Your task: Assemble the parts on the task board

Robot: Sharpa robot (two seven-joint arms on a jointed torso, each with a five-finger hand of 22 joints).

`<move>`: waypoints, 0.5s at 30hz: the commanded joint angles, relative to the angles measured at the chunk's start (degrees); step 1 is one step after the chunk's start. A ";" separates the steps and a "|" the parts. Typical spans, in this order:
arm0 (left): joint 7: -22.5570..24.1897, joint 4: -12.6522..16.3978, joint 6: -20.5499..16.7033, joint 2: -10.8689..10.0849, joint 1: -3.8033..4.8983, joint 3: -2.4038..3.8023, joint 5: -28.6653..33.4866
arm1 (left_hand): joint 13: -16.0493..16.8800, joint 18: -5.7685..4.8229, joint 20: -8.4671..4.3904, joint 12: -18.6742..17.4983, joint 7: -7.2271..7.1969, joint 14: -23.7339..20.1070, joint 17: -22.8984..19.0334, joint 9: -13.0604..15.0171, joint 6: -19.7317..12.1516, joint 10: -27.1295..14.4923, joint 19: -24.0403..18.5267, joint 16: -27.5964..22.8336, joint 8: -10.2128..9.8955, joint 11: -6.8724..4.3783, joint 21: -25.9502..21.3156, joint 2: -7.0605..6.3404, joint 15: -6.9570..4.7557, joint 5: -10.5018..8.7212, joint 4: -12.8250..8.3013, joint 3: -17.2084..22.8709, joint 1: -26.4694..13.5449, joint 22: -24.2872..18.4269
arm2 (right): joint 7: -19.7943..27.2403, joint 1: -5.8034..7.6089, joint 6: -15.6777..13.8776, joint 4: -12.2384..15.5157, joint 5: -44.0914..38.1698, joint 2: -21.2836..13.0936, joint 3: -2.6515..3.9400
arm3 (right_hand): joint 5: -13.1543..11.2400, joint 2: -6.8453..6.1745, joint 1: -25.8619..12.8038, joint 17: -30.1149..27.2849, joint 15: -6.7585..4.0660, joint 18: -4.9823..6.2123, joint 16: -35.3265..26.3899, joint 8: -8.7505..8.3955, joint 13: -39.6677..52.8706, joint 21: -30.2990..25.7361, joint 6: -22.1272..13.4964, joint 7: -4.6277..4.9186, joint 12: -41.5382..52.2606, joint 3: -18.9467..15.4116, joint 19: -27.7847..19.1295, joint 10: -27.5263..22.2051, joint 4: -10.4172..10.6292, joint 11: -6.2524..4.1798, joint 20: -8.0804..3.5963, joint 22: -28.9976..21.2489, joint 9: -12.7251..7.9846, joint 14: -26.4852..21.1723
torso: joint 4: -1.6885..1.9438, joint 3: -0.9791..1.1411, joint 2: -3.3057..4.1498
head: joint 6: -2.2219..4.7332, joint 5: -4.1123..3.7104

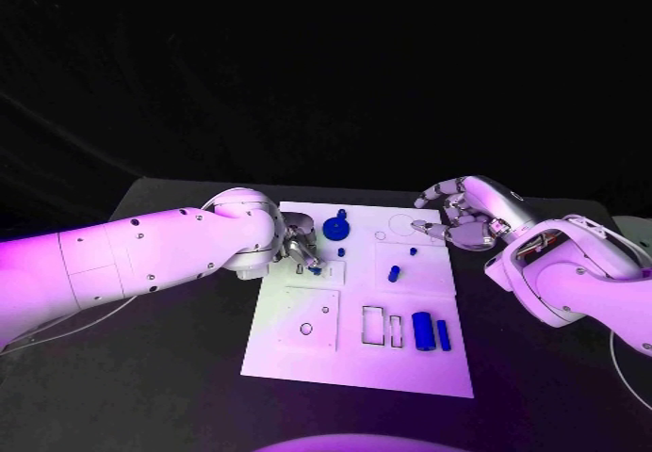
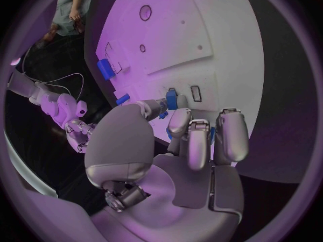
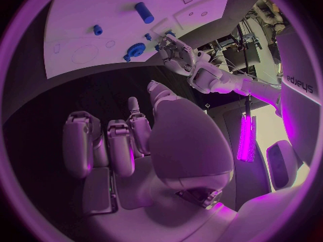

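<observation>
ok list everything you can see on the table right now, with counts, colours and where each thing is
task board: one, white, middle of the black table.
gear-shaped part: one, blue, far edge of the board.
small upright parts: four, blue, two by the gear-shaped part and two just right of the centre of the board.
cylinders: two, blue, side by side near the board's right edge.
small part: one, blue, pinched in the left hand's fingertips over the board's left side.
table: one, black.
left hand: silver, over the board's left side.
right hand: silver, fingers curled, holding nothing, at the board's far right corner.
</observation>
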 commanded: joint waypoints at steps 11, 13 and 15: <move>0.02 0.00 1.65 0.29 -0.29 -0.04 -2.67 | -0.27 -0.32 0.02 -0.36 -1.43 5.84 15.06 0.50 1.87 0.26 0.53 0.20 0.45 -0.08 0.27 0.43 -0.49 0.25 -9.22 9.73 -0.49 0.24 | 0.03 -0.04 0.26 0.09 -0.42 0.03 0.00 | -0.10 0.01 -0.55 15.08 -0.55 0.77 0.20 0.18 4.37 -0.40 0.04 -0.08 -0.23 0.36 -0.08 -0.23 -0.03 -0.04 -0.32 7.46 -0.06 5.97 | -0.03 0.01 0.00 | -0.22 0.06; 0.00 0.03 1.93 0.27 -0.31 -0.07 -2.71 | -0.32 -0.33 0.00 -0.38 -1.45 5.84 15.06 0.54 1.90 0.28 0.55 0.20 0.51 -0.10 0.28 0.42 -0.51 0.24 -9.24 9.76 -0.56 0.27 | 0.04 -0.05 0.27 0.09 -0.42 0.02 0.00 | -0.10 0.01 -0.55 15.08 -0.55 0.77 0.20 0.18 4.37 -0.40 0.04 -0.08 -0.23 0.36 -0.08 -0.23 -0.03 -0.04 -0.32 7.46 -0.06 5.97 | -0.03 0.01 0.01 | -0.28 0.04; -0.02 0.07 2.17 0.26 -0.33 -0.09 -2.74 | -0.32 -0.33 0.00 -0.38 -1.45 5.84 15.06 0.54 1.90 0.28 0.55 0.20 0.51 -0.10 0.28 0.42 -0.51 0.24 -9.24 9.76 -0.56 0.27 | 0.04 -0.05 0.28 0.08 -0.42 0.01 0.00 | -0.10 0.01 -0.55 15.08 -0.55 0.77 0.20 0.18 4.37 -0.40 0.04 -0.08 -0.23 0.36 -0.08 -0.23 -0.03 -0.04 -0.32 7.46 -0.06 5.97 | -0.01 0.01 0.00 | -0.33 0.01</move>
